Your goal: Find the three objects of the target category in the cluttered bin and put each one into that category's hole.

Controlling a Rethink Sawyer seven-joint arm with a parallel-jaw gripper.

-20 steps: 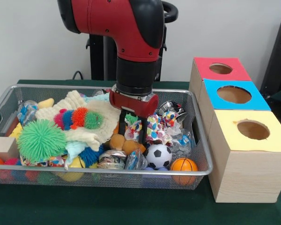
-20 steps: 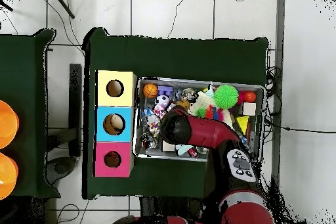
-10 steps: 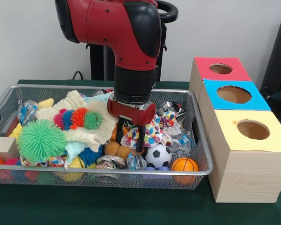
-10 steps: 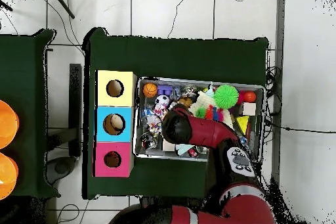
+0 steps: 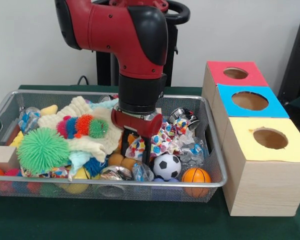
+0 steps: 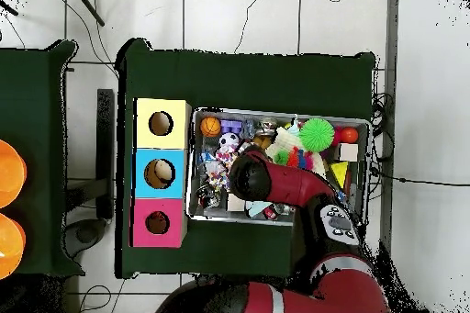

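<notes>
The wire mesh bin point(image 5: 115, 184) is full of mixed toys; it also shows in the overhead view point(image 6: 275, 113). My gripper point(image 5: 136, 150) is open and pushed down into the clutter in the middle of the bin. Its fingers point(image 5: 125, 145) straddle a crinkly multicoloured packet. A tan-orange soft toy point(image 5: 121, 161) lies just below and in front of the fingertips. I cannot make out the tiger-striped toy. The red-topped box's hole point(image 5: 235, 73) is at the far right, empty as far as I can see; it also shows in the overhead view point(image 6: 157, 223). The arm point(image 6: 250, 173) hides the gripper from above.
The blue-topped box point(image 5: 250, 101) and the yellow-topped box point(image 5: 270, 138) stand in front of the red one. In the bin lie a green puff ball point(image 5: 43, 148), a soccer ball point(image 5: 167, 166), a basketball-patterned ball point(image 5: 196, 176), a cream knit cloth point(image 5: 90, 142) and a wooden block point(image 5: 2, 157).
The gripper has come down deeper into the clutter and shifted slightly toward the bin's front and picture-left. Its fingers keep the same spread.
</notes>
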